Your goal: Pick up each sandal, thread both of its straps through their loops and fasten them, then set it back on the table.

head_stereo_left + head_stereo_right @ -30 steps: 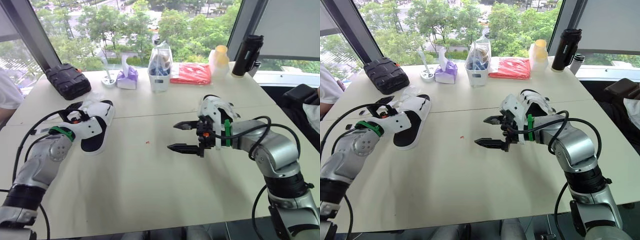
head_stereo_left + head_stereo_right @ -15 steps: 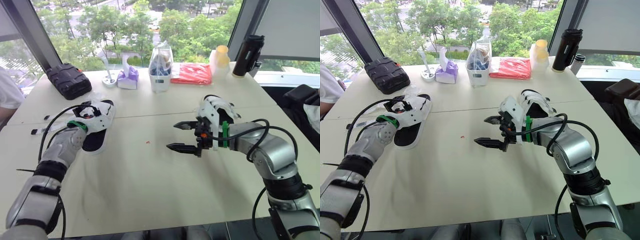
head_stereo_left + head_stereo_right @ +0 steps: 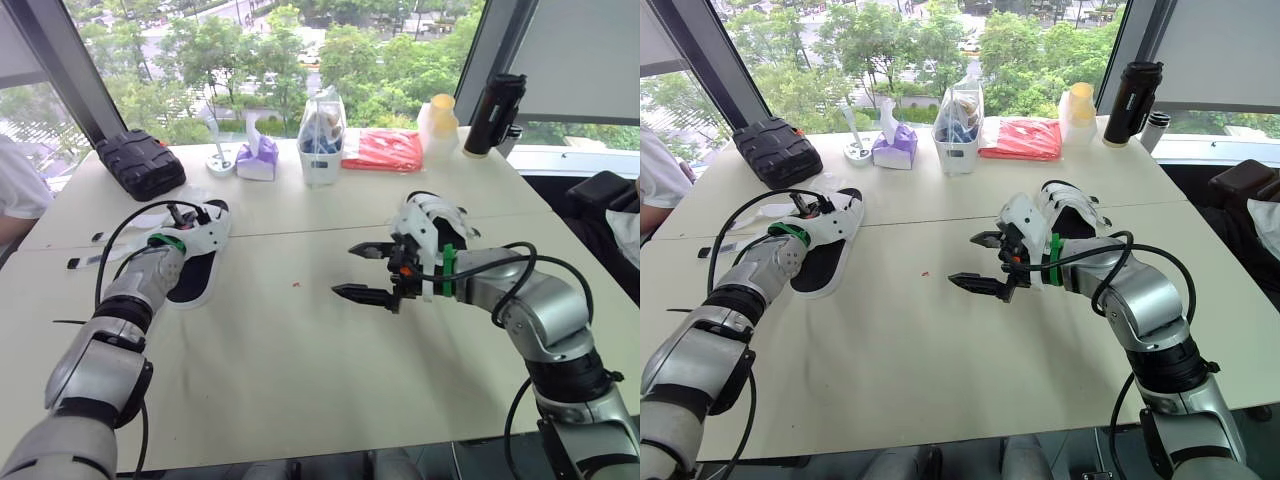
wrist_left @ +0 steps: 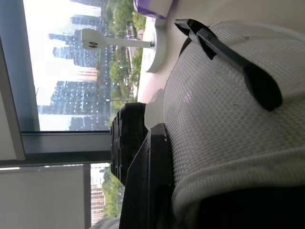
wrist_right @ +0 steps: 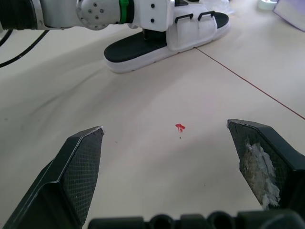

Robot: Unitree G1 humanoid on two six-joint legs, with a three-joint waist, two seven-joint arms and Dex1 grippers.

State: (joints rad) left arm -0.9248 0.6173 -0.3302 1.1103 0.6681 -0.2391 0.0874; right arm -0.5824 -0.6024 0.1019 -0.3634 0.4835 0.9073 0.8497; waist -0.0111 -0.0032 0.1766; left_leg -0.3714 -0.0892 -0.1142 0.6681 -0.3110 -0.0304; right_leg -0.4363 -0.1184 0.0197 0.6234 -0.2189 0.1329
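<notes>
The white-strapped, black-soled sandal (image 3: 197, 278) lies flat on the left part of the pale cream table (image 3: 280, 370), toe end pointing toward the windows. The left gripper (image 3: 188, 222) is right on its strap end, touching the white mesh. Can't tell whether it's got a real hold or is just resting there.

The right gripper (image 3: 345, 270) hangs over mid-table w/ jaws spread wide and nothing in them, well apart from the sandal.

Handling, as I judge it: prob. light, w/ a foam-type sole that's fairly stiff and straps of soft woven mesh that'll flop and fold. The black loops on the straps look thin, so threading needs the strap tip pinched close to its end. Best to grip the sole edge or heel w/ one gripper to steady it and work the strap w/ the other. Not fragile, and the mesh isn't slippery, but a light shoe could skid if pushed rather than lifted.

The tabletop is smooth and matte, w/ a seam running across it and a tiny red speck (image 3: 294, 284) near the middle.

Along the far edge:
- a black ribbed hard case (image 3: 137, 162)
- a purple tissue pack (image 3: 257, 158)
- a white tub of oddments (image 3: 320, 140)
- a red folded packet (image 3: 383, 148)
- a black flask (image 3: 495, 112)

Big windows behind, w/ trees outside. A person's white sleeve (image 3: 20, 190) is at the left edge.
</notes>
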